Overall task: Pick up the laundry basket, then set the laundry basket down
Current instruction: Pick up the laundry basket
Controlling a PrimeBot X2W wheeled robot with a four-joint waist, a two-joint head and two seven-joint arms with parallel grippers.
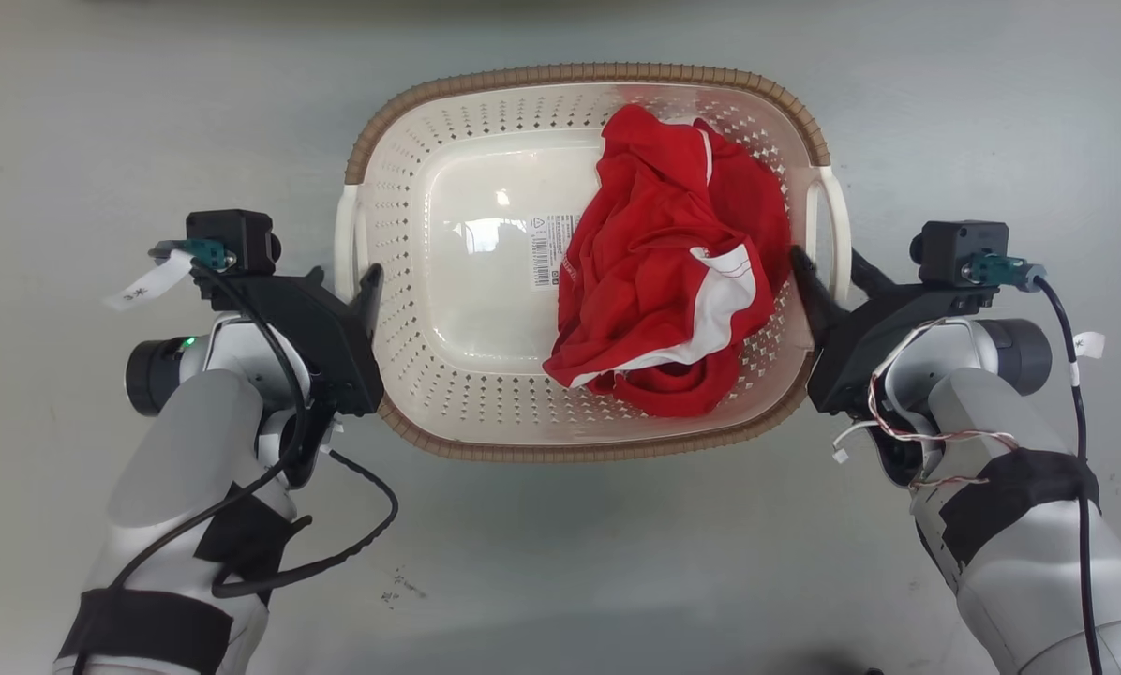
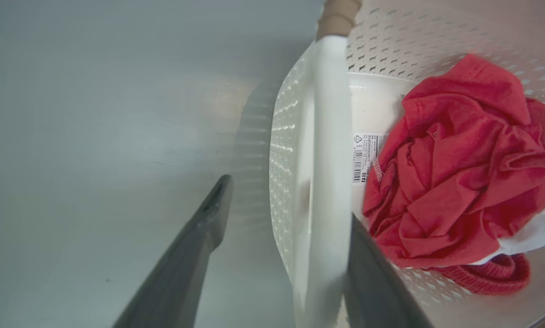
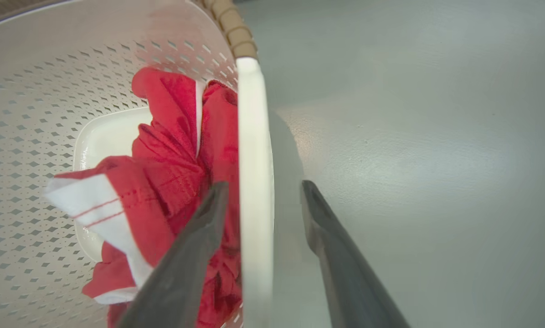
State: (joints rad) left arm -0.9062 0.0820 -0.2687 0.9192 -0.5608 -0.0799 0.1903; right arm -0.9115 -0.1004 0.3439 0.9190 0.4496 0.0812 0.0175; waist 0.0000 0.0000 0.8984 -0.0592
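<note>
Nearest the robot, at 6 o'clock in the head view, bare grey floor (image 1: 560, 562) runs between the two pale forearms. A black cable (image 1: 364, 539) loops off the left forearm and hangs over part of this gap.

Just beyond is the near brown rim (image 1: 560, 450) of the laundry basket (image 1: 467, 122), which sits on the floor in the middle of the view.

The left gripper (image 1: 345, 277) is at the basket's 9 o'clock side, astride the left loop handle (image 1: 343, 234). The left wrist view shows this claw (image 2: 288, 200) released. Its inner finger lies against the handle band inside the basket wall, and its outer finger stands well apart over open floor.

The right gripper (image 1: 825, 255) is at 3 o'clock, astride the right loop handle (image 1: 837, 225). The right wrist view shows it (image 3: 263, 183) released as well. One finger is inside just beside the handle and close to the cloth. The other is outside, with a visible gap to the handle.

Inside the basket, a crumpled red garment with white trim (image 1: 673, 253) fills the half toward 3 o'clock and touches that wall. It partly covers a barcode sticker (image 1: 546, 248) on the bottom. The half toward 9 o'clock is bare glossy plastic.

The far rim (image 1: 579, 73) is at 12 o'clock. Grey floor lies beyond it and out past both handles at 9 and 3 o'clock.
</note>
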